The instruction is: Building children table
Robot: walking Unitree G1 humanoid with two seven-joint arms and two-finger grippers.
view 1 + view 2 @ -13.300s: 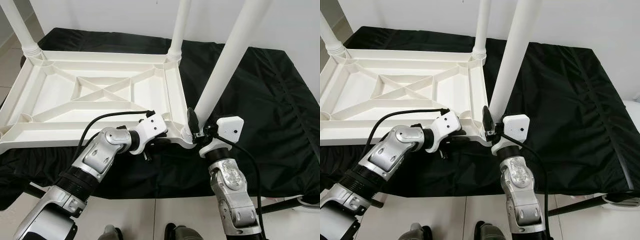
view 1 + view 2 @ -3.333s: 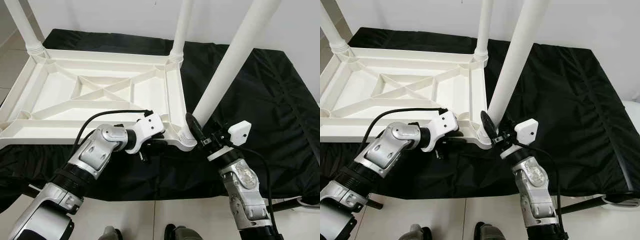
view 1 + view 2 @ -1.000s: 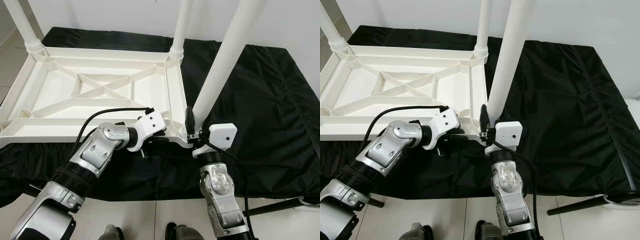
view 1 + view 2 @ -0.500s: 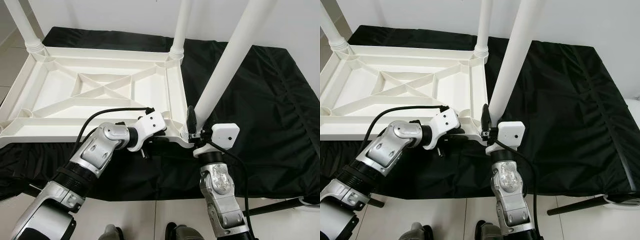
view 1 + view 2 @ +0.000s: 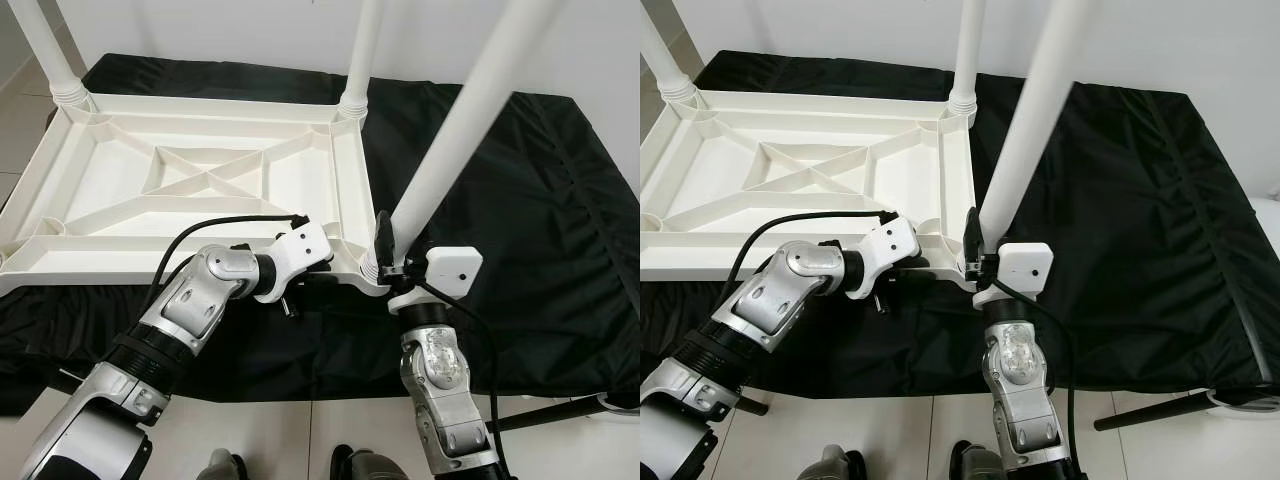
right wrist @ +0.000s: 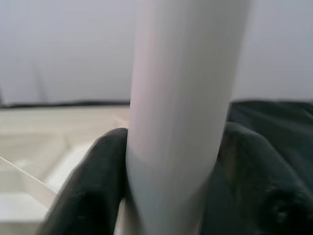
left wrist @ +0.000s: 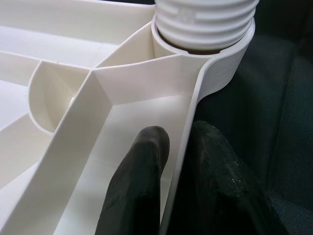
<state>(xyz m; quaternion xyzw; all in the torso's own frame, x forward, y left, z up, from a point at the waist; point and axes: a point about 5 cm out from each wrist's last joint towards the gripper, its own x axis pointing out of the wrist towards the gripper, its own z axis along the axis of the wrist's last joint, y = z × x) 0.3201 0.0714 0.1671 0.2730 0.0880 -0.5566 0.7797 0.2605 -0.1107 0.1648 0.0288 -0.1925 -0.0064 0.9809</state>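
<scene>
A white plastic tabletop (image 5: 150, 262) lies upside down on a black cloth. Two white legs stand in its far corners (image 5: 362, 50) (image 5: 40, 50). A third leg (image 5: 450, 130) rises from the near right corner socket, leaning to the right. My right gripper (image 5: 388, 250) is shut on this leg just above its base; the right wrist view has a black finger (image 6: 93, 186) on each side of the leg (image 6: 181, 107). My left gripper (image 5: 318, 275) is shut on the tabletop's near rim beside that corner, with the rim (image 7: 188, 127) between its fingers (image 7: 142, 186) below the leg's threaded end (image 7: 205, 22).
The black cloth (image 5: 540, 220) spreads wide to the right of the tabletop. Tiled floor (image 5: 300, 430) lies in front, a white wall behind. A dark rod (image 5: 560, 410) juts out low at the right. A round socket (image 5: 50, 237) sits at the near left corner.
My right wrist has swung back from the right to sit under the leg. The leg's top has leaned a little further right. My left gripper has stayed on the rim.
</scene>
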